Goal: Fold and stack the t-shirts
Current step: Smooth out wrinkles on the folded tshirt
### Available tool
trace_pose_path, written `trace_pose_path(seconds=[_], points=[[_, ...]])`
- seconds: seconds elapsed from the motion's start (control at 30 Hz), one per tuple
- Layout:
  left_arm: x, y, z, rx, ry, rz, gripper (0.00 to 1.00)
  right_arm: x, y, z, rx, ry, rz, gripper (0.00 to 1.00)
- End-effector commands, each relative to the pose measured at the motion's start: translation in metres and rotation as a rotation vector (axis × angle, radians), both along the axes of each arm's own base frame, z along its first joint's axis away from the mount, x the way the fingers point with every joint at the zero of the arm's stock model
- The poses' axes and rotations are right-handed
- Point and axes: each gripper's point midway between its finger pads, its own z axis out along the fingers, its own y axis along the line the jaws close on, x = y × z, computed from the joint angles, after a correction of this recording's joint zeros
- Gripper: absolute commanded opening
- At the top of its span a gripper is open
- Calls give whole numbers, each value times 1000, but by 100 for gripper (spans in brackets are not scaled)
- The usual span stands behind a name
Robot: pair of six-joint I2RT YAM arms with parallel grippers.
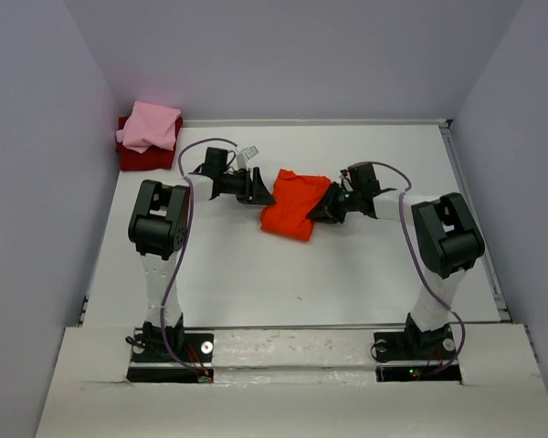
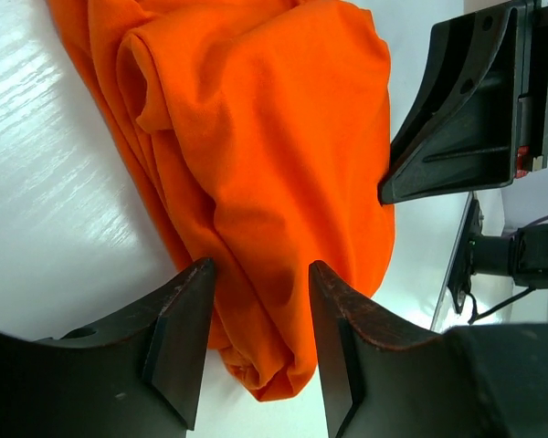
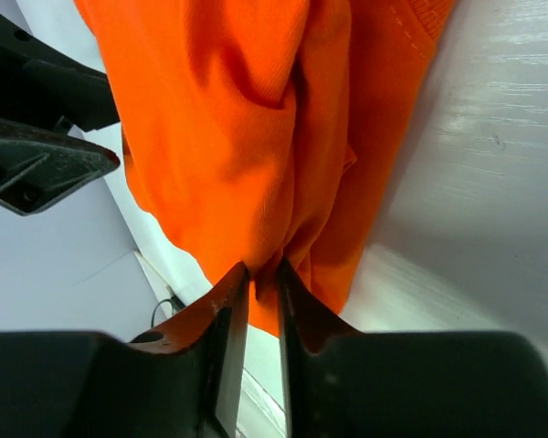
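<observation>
**A:** Where is the bright orange-red cloth t-shirt [image 1: 292,205]?

**B:** It lies folded into a compact packet near the middle of the white surface [image 1: 256,283], between the two arms.

**A:** What are the left fingers [image 2: 178,338] doing?

**B:** They stand apart, one on either side of a thick fold at the shirt's left edge. Cloth fills the gap between them, but I cannot tell whether they press on it.

**A:** And the right fingers [image 3: 226,319]?

**B:** Almost together, clamped on a thin ridge of the same shirt at its right edge. The wrist view shows the cloth running straight into the narrow slot between the tips.

**A:** Are the other garments close by?

**B:** No, they are well apart from it, in the far left corner by the wall. A folded light pink cloth t-shirt [image 1: 152,125] rests on top of a folded dark red cloth t-shirt [image 1: 135,159].
</observation>
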Motion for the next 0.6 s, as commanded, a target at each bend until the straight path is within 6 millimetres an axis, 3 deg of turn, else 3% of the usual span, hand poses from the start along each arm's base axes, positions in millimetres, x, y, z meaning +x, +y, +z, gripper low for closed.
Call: trace_pose_path(seconds=[0.0,0.07,0.13,0.43,0.5,0.57], points=[[2,-15,18,-44,-21,-46,54,17,3,12,25,-64,-2,18],[0,-19,18,-44,-17,-56,53,18,4,12,26,-64,-1,7],[-2,-22,17,-49,-13,-67,52,18,4,12,27,-63,0,3],[-5,-23,13,-25,-4,-76,40,18,4,12,27,-65,5,2],[-5,-22,12,-15,-3,-82,31,18,4,12,25,-67,5,2],[-6,-20,8,0,-7,-87,30,19,3,13,19,-70,4,0]])
